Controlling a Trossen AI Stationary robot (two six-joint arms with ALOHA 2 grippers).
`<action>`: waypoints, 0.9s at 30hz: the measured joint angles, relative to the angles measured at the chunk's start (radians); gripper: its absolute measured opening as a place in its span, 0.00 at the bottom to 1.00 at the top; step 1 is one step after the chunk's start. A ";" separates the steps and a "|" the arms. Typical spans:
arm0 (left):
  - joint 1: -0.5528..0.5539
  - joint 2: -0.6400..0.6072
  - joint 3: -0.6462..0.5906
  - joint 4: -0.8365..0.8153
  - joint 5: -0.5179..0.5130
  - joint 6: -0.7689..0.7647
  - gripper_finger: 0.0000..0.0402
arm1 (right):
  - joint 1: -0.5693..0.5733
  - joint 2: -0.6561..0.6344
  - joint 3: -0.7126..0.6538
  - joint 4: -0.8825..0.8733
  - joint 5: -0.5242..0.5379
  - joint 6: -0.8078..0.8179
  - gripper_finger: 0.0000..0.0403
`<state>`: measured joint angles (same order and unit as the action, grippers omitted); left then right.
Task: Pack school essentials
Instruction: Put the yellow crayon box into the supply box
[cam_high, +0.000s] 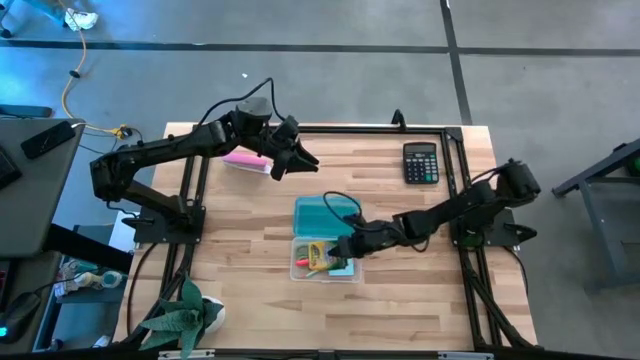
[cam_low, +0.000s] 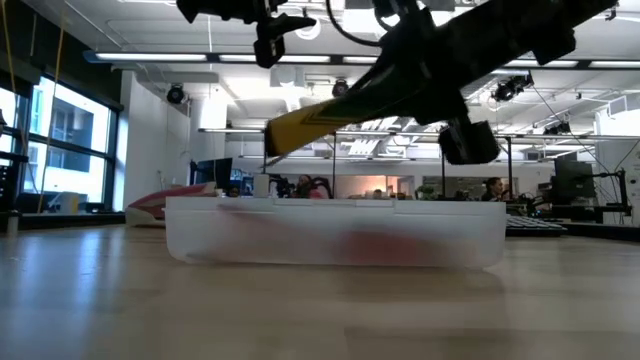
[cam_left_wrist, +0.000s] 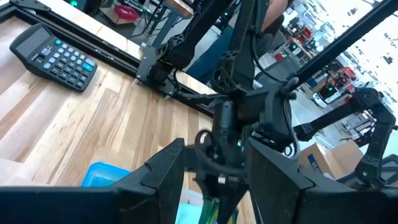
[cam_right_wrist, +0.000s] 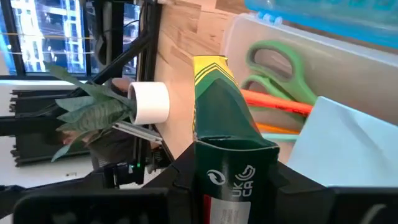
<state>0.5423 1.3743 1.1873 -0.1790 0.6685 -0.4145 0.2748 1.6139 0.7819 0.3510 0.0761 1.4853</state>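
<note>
Right claw (cam_high: 350, 247) grips the small yellow-green cardboard box (cam_right_wrist: 219, 106) over the clear plastic tray (cam_high: 300, 270), frame centre; left claw (cam_high: 296, 160) part open, upper left.

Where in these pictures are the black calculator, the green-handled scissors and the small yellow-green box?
Black calculator (cam_high: 421, 162): high view, middle of its keypad.
Green-handled scissors (cam_right_wrist: 273, 70): right wrist view, on the upper handle loop.
Small yellow-green box (cam_right_wrist: 219, 102): right wrist view, on its green side above the fingers.
</note>
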 joint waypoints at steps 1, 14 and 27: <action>0.000 0.000 0.000 -0.002 0.000 0.000 0.39 | 0.003 0.015 0.007 0.009 0.000 0.000 0.18; 0.000 0.000 0.000 -0.031 0.000 0.000 0.39 | 0.009 0.101 0.037 -0.018 -0.023 0.007 0.23; 0.000 0.000 0.000 -0.042 0.000 0.000 0.39 | 0.006 0.097 0.037 -0.041 -0.069 0.000 0.42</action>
<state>0.5419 1.3746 1.1873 -0.2211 0.6689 -0.4149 0.2806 1.7107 0.8188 0.3099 0.0070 1.4853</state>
